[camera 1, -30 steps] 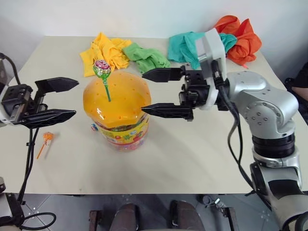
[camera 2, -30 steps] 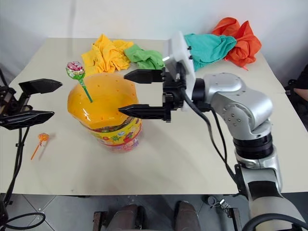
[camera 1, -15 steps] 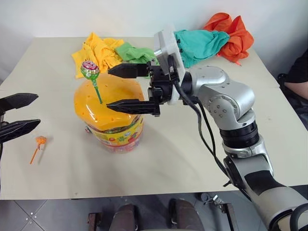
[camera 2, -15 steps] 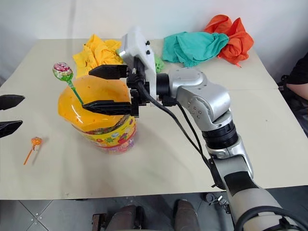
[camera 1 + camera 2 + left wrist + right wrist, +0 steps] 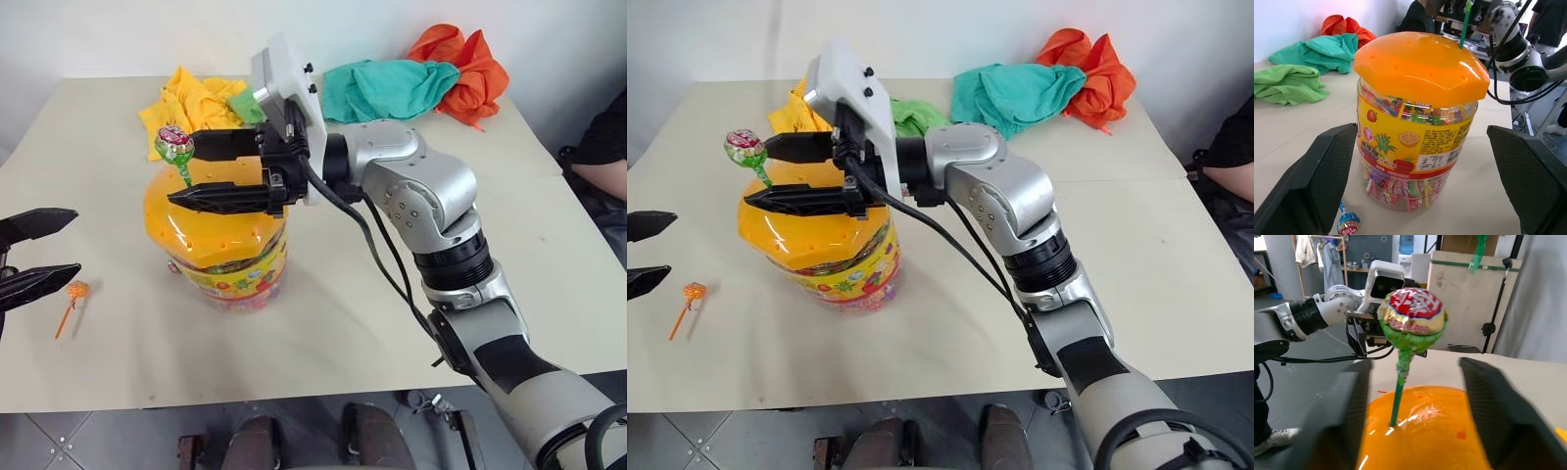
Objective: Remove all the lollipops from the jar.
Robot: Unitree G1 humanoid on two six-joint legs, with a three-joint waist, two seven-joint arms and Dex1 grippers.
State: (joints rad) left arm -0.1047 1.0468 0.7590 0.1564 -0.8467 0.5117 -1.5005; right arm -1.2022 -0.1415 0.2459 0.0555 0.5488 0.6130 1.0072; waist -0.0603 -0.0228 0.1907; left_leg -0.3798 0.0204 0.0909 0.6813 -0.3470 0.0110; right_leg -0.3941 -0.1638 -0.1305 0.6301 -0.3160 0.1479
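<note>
- Standing upright in a hole of the jar's domed orange lid was the green-stick lollipop, round head in a glossy red-green printed wrapper, thin stick planted near the lid's top.
- Right tool reached in level over the lid, its two black fingers bracketing the stick just under the head; jaws were partly drawn in with a gap either side, no contact visible. Judged mid-close for a pinch on the stick, since that leaves the head free to lift straight out.
- Jar sat mid-counter: wide clear plastic tub, yellow-red label band, wrapped candies packed behind the wall. Lid smooth and shiny, dotted with small holes.
- Orange-stick lollipop lay flat on the counter, left of the jar and apart from it, so counted as out already. Another wrapped one lay by the jar's base.
- Left tool hung off to the left, fingers spread wide, empty, clear of the right arm's reach.
- Crumpled soft cloths at the far edge: yellow, green, teal, orange-red.
</note>
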